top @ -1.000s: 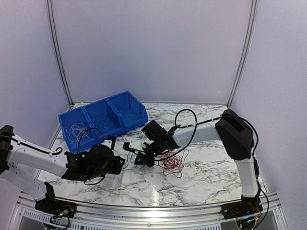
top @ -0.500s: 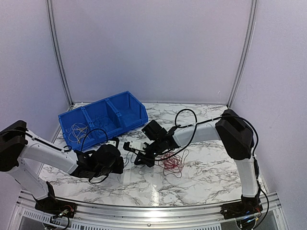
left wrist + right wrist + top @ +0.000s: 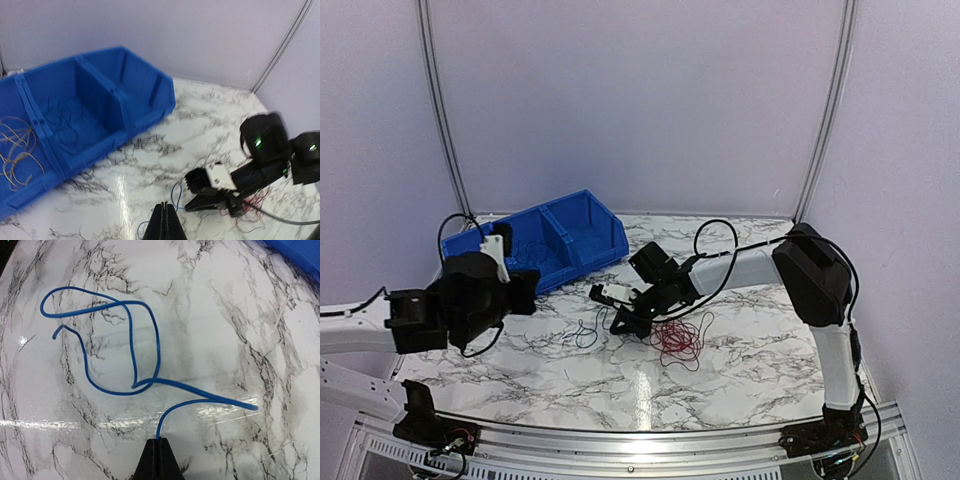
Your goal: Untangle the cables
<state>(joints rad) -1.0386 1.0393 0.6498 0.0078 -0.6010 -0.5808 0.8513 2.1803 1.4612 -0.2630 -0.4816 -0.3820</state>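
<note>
Right tool [image 3: 159,444] nipped shut on one end of the blue cable [image 3: 215,399]; left tool [image 3: 165,206] fully closed, raised over the bench [image 3: 740,370]; whether it pinches anything I cannot tell.
Blue cable loops loosely on the marble ahead of the right fingertips; red cables [image 3: 678,340] lie bunched just beside that tool; farther back, pale cables [image 3: 15,150] sit in an end compartment of the blue bin [image 3: 150,95].
</note>
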